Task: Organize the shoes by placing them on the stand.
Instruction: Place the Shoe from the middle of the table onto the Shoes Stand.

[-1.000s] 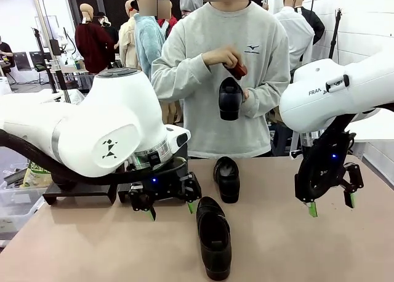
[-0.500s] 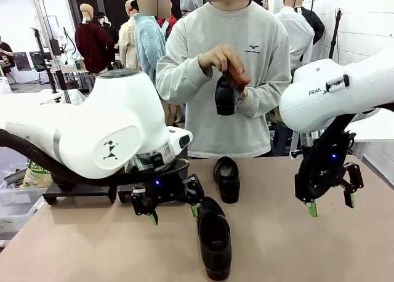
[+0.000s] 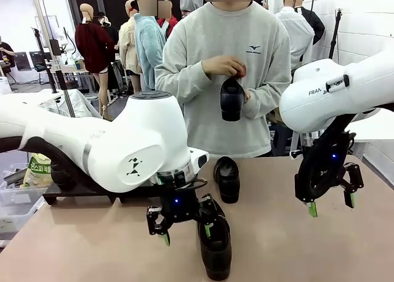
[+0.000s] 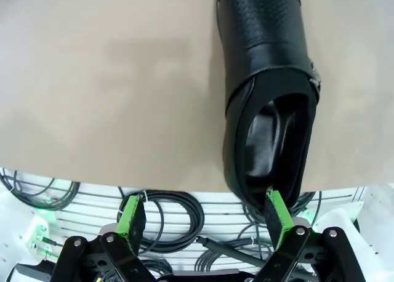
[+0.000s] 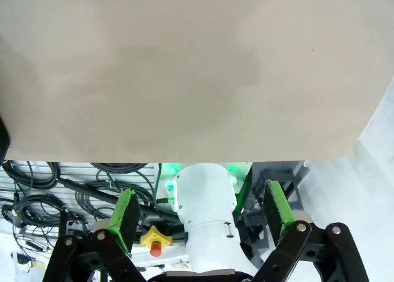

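Four black shoes show, one partly hidden on the stand. The nearest shoe [image 3: 214, 245] [image 4: 268, 79] lies on the tan table, heel toward the robot's side. My left gripper [image 3: 186, 233] [image 4: 204, 213] hangs open just left of that shoe's heel end, one green pad [image 4: 277, 213] over the heel rim. Farther back, a second shoe [image 3: 227, 178] rests on the table. A person at the far side holds a third shoe [image 3: 232, 98] in one hand at chest height and brushes it with the other. The black stand [image 3: 74, 194] sits at the left, mostly hidden behind my left arm. Above bare table on the right, my right gripper [image 3: 331, 205] [image 5: 200, 211] hangs open.
The tan table [image 5: 184, 66] is bare under the right gripper. A clear plastic bin [image 3: 12, 202] and a green bag [image 3: 38, 168] stand off the table's left side. Cables [image 4: 166, 214] lie below the near table edge.
My left arm has swung right and toward the near edge, bringing its open gripper beside the nearest shoe. The person has shifted the held shoe slightly. The right arm has stayed still.
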Controlling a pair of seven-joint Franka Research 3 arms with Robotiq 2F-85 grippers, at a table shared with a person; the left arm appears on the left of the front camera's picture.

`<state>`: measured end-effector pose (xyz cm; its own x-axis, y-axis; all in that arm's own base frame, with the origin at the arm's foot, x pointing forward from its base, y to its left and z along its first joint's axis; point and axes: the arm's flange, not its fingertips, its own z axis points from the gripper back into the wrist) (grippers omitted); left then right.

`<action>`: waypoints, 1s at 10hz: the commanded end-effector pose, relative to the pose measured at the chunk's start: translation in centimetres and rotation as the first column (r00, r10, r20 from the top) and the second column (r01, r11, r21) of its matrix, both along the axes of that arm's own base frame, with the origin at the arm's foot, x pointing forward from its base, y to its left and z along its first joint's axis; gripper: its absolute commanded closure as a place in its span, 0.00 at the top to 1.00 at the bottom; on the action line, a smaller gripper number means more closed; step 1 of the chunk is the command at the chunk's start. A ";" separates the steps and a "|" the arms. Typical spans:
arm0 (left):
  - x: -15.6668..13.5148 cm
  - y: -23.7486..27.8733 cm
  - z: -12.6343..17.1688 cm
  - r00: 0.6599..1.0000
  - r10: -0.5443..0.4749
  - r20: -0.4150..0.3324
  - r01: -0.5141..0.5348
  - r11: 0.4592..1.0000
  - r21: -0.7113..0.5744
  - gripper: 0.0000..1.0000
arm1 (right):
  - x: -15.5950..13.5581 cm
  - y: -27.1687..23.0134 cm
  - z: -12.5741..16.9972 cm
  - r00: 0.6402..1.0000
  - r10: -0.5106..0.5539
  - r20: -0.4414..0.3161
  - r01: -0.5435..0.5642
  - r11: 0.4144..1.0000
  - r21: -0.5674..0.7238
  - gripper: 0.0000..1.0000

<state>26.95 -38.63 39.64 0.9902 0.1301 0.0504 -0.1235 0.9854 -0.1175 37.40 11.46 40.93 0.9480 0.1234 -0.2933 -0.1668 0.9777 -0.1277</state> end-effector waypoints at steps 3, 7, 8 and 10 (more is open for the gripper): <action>1.4 -2.2 -1.7 0.999 0.033 -0.001 -0.033 0.999 -0.009 1.00 | 0.0 0.0 0.2 1.000 0.009 -0.003 -0.010 1.000 -0.008 1.00; 1.6 -3.1 -3.7 0.997 0.065 -0.033 -0.065 0.998 0.014 1.00 | 0.0 0.0 0.2 1.000 0.009 -0.003 -0.010 1.000 -0.008 1.00; 1.7 -3.1 -3.9 0.998 0.061 -0.029 -0.060 0.998 0.018 1.00 | 0.0 0.0 0.2 1.000 0.009 -0.003 -0.010 1.000 -0.008 1.00; 2.1 -2.8 -3.9 0.998 0.050 -0.033 -0.050 0.999 0.015 0.70 | 0.0 0.0 0.2 1.000 0.009 -0.003 -0.010 1.000 -0.008 1.00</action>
